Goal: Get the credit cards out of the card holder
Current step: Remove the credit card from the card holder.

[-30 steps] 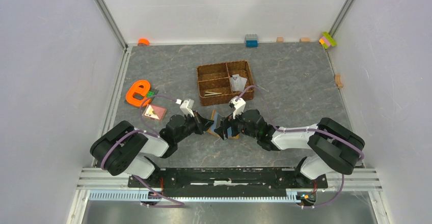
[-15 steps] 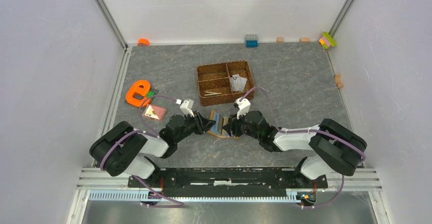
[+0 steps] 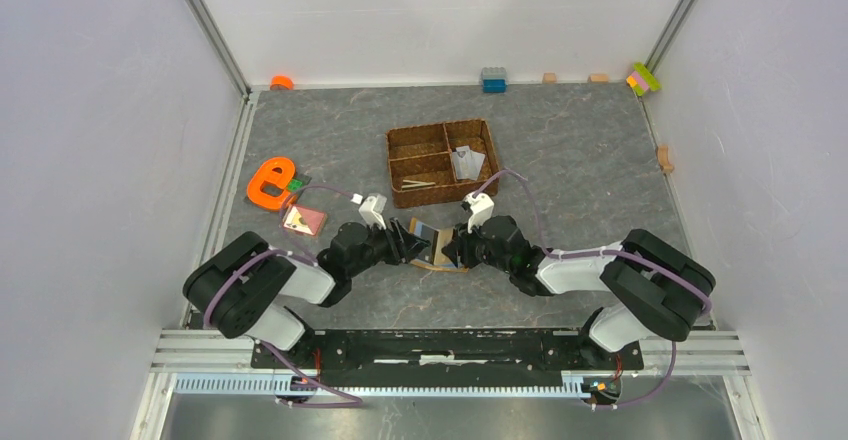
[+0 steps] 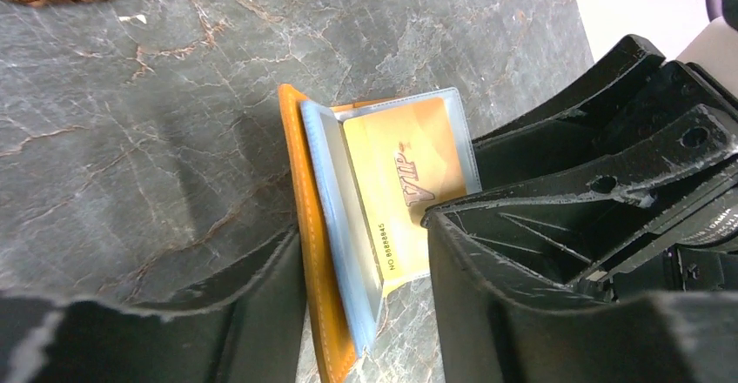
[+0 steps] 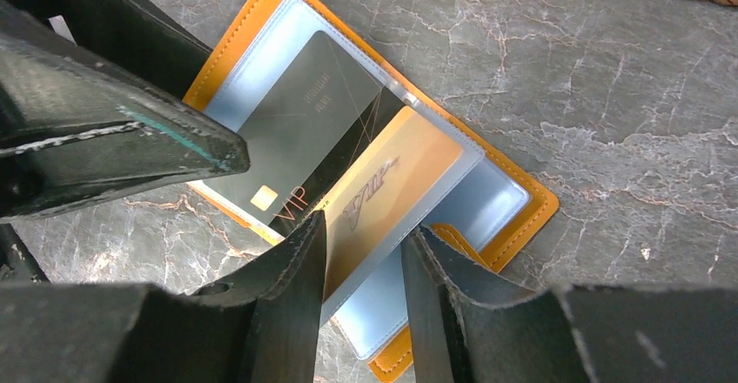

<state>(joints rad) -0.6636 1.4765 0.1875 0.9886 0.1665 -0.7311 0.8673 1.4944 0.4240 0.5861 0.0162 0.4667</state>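
So a second ago the holder (image 3: 431, 244) was already open between the two arms, and now it's still lying open on the table (image 3: 580, 190), just this side of the tray (image 3: 443, 162), with its clear leaves fanned out. The grip has swapped over. The left gripper (image 4: 357, 226) was clamped tight and has let go. Its jaws now stand well apart with the orange cover edge and a blue-grey leaf loose in the gap, so it isn't holding anything as far as I can see. The right gripper (image 5: 364, 231) went the other way, from wide open down to a narrow gap, and it's straddling the leaf with the gold card (image 5: 392, 187) in it. I honestly can't tell from its wrist cam whether it's pinching that leaf yet or just closing in on it. The grey card (image 5: 296, 131) sits in the next pocket, partly under the left finger. My read is that the opening step is basically done and both cards are exposed, but neither is out of its sleeve yet. The worry is the holder flopping shut now that the left side has released it.
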